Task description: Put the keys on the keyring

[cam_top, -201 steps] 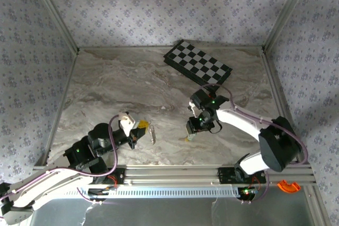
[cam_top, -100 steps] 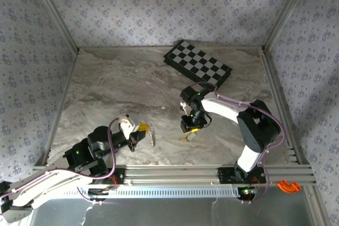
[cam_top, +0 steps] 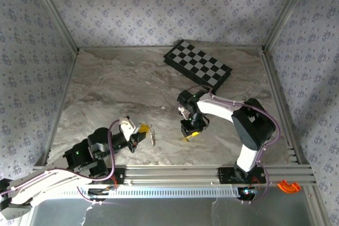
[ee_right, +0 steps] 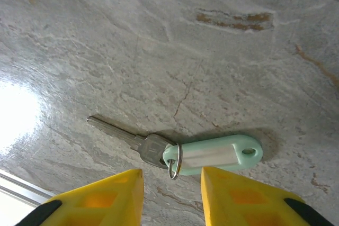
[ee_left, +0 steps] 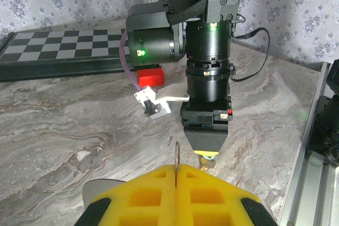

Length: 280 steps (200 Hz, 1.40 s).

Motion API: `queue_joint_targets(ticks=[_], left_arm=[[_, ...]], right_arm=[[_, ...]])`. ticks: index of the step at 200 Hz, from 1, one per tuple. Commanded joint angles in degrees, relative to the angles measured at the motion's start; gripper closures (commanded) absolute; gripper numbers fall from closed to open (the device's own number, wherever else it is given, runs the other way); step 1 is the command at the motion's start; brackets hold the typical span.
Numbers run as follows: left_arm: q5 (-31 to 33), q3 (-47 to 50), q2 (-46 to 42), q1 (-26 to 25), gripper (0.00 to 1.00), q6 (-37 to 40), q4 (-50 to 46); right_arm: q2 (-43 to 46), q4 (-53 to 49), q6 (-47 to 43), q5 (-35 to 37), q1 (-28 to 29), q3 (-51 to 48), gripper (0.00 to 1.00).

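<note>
Right gripper [ee_right: 172, 183] shifted leftward since a second ago; fingers narrower yet still spread, straddling key [ee_right: 123, 135] and mint tag [ee_right: 217, 152] on table [cam_top: 132, 88]. Left gripper [ee_left: 176, 178] unmoved, pinching keyring [ee_left: 176, 156].

Left gripper [ee_left: 176, 171] pinching keyring [ee_left: 176, 154] edge-on; right gripper [ee_left: 205, 153] pointing down beyond

Table [cam_top: 106, 93] left and far-left: open, free passage. Chessboard [cam_top: 197, 68] blocks far right. Right arm [cam_top: 222, 110] arcs over centre-right, right gripper [cam_top: 189, 132] low, fingers spread. Narrow lane btw it and left gripper [cam_top: 142, 129] (keyring [cam_top: 152, 135] pinched, sticks into gap).
</note>
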<state>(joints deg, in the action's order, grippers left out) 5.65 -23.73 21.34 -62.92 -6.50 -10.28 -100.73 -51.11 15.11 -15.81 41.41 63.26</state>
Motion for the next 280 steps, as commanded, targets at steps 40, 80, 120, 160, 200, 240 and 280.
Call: queue_joint_targets(ticks=[40, 80, 120, 160, 200, 240, 280], left_arm=[[2.2, -0.3, -1.0, -1.1, 1.0, 1.0, 1.5], [2.3, -0.3, -1.0, -1.2, 1.0, 1.0, 1.4], [2.4, -0.1, -1.0, -1.3, 1.0, 1.0, 1.5], [2.6, -0.2, -0.8, -1.4, 1.0, 1.0, 1.4], [2.7, -0.1, -0.9, -1.5, 1.0, 1.1, 1.3], [2.9, -0.1, -0.7, -1.6, 1.0, 1.2, 1.2], [3.0, -0.2, -0.8, -1.7, 1.0, 1.2, 1.1]], right_arm=[[-1.6, -1.0, -1.1, 0.7, 0.3, 1.4, 0.69], [-2.5, -0.7, -1.5, 0.6, 0.4, 1.9, 0.71], [-2.9, -0.7, -1.8, 0.3, 0.4, 2.1, 0.74], [-3.3, -0.8, -2.0, 0.3, 0.4, 2.7, 0.75], [-3.6, -1.1, -2.4, 0.3, 0.4, 2.5, 0.77], [-3.9, -1.4, -2.9, 0.1, 0.5, 2.7, 0.78], [-4.5, -1.7, -3.4, 0.0, 0.8, 2.7, 0.79]])
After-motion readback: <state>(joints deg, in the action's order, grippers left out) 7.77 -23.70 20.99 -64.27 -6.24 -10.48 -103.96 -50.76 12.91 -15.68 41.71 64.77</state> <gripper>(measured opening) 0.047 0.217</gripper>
